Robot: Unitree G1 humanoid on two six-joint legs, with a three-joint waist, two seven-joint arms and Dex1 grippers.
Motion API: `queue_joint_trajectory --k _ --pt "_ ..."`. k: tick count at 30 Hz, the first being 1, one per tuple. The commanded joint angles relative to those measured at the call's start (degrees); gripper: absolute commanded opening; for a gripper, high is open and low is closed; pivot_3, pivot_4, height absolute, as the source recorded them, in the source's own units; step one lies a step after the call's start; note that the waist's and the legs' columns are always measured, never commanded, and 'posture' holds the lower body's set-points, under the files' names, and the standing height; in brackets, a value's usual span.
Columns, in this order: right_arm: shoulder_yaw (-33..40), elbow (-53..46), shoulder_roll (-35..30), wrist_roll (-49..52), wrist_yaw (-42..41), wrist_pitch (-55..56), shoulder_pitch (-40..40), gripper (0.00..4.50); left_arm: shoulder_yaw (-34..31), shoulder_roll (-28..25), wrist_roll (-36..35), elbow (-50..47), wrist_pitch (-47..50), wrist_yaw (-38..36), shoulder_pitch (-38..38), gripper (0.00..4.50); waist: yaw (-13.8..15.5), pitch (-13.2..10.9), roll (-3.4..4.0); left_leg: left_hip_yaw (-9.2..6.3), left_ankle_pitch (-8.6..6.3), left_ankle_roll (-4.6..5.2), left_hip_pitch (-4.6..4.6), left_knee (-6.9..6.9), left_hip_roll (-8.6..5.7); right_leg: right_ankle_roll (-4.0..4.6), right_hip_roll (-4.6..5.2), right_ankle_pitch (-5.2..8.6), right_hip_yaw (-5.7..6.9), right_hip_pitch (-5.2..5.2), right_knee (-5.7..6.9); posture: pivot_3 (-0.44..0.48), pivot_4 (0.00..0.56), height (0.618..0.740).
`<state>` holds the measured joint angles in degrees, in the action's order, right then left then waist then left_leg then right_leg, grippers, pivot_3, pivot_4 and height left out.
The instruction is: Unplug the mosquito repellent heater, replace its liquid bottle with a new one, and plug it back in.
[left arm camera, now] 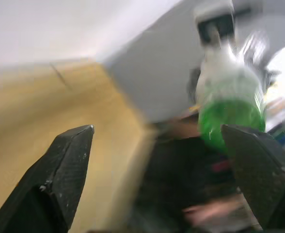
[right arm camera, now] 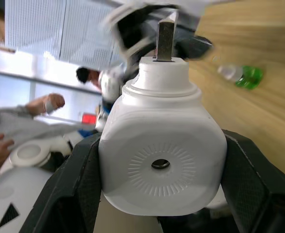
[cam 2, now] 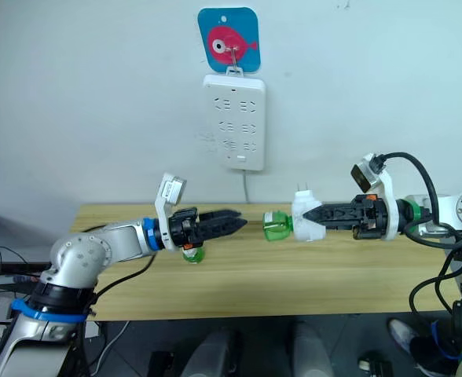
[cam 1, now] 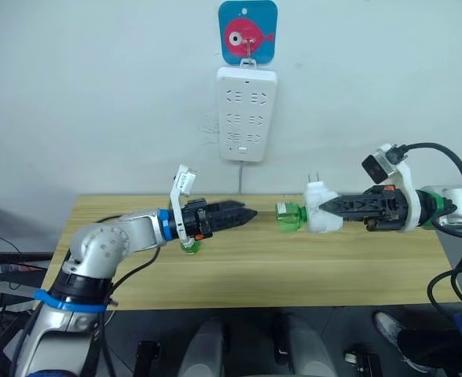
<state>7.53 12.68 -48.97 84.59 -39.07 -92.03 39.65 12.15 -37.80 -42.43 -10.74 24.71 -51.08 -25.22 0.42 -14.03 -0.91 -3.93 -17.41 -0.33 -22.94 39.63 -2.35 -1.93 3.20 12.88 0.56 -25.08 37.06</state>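
A white wall with a power strip (cam 1: 247, 114) stands behind the wooden table (cam 1: 294, 275). The right gripper (cam 1: 325, 210) has its jaws pinching the mosquito repellent heater (cam 1: 322, 210), up off the table. Its green bottle (cam 1: 291, 215) sticks out past the jaws toward the left gripper (cam 1: 251, 213), whose jaws are spread and empty. Another green bottle (cam 1: 189, 247) stands under that arm, mostly hidden. The heater looks light, hard and smooth, so it may slip. I think the bottle's round body is the best place to grab.

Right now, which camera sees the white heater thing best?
The right wrist view: the mosquito repellent heater sits close up between the right gripper's fingers, vent hole and a prong plain. The eye views show it small, side-on, a green bottle on its end. The left wrist view shows it blurred.
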Motion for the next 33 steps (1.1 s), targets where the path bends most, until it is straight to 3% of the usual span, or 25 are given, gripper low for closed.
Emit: queue_joint_trajectory --k 1,6,10,20,32,33 --pt "2.1 0.8 0.4 -0.3 -0.3 -0.5 2.2 2.97 6.1 1.0 25.4 4.9 -33.8 -5.2 0.4 4.48 0.4 0.0 0.00 0.05 0.00 0.00 -0.01 0.02 -0.02 0.01 0.02 -0.01 -0.02 0.01 -0.05 0.049 0.234 0.740" --pt "1.9 2.3 1.1 -0.8 0.1 -0.5 3.6 2.97 2.2 7.4 42.0 18.4 -69.7 3.6 -3.2 4.48 1.0 0.0 0.00 0.17 -0.04 0.08 -0.05 0.08 -0.02 0.00 0.14 -0.04 -0.06 -0.05 -0.08 0.046 0.228 0.740" --pt "1.3 1.1 1.4 0.2 0.2 -0.5 3.2 2.97 1.2 9.5 49.2 25.3 -83.9 9.0 -5.6 4.48 1.0 0.0 0.01 0.17 -0.07 0.13 -0.10 0.10 -0.03 -0.11 0.20 -0.11 0.02 -0.12 -0.02 0.036 0.223 0.740" --pt "0.4 -1.0 3.4 2.5 2.1 -0.5 2.7 2.97 1.2 12.4 59.0 32.0 -93.3 19.1 -11.3 4.48 1.0 0.0 0.00 0.29 -0.13 0.23 -0.08 0.18 -0.06 -0.27 0.26 -0.20 0.10 -0.13 0.07 0.036 0.217 0.740" --pt "0.7 -2.0 4.6 5.8 5.8 -0.5 1.7 2.97 4.1 12.0 60.2 31.9 -95.4 22.5 -12.3 4.48 1.0 0.0 0.00 0.29 -0.13 0.24 -0.07 0.22 -0.05 -0.30 0.26 -0.22 0.11 -0.15 0.13 0.031 0.222 0.740" --pt "0.7 -2.0 4.5 6.1 5.9 -0.5 1.6 2.97 4.2 11.8 60.1 31.9 -95.5 22.7 -12.3 4.10 1.0 0.0 0.00 0.29 -0.13 0.24 -0.07 0.22 -0.05 -0.30 0.26 -0.22 0.11 -0.14 0.13 0.031 0.222 0.740"
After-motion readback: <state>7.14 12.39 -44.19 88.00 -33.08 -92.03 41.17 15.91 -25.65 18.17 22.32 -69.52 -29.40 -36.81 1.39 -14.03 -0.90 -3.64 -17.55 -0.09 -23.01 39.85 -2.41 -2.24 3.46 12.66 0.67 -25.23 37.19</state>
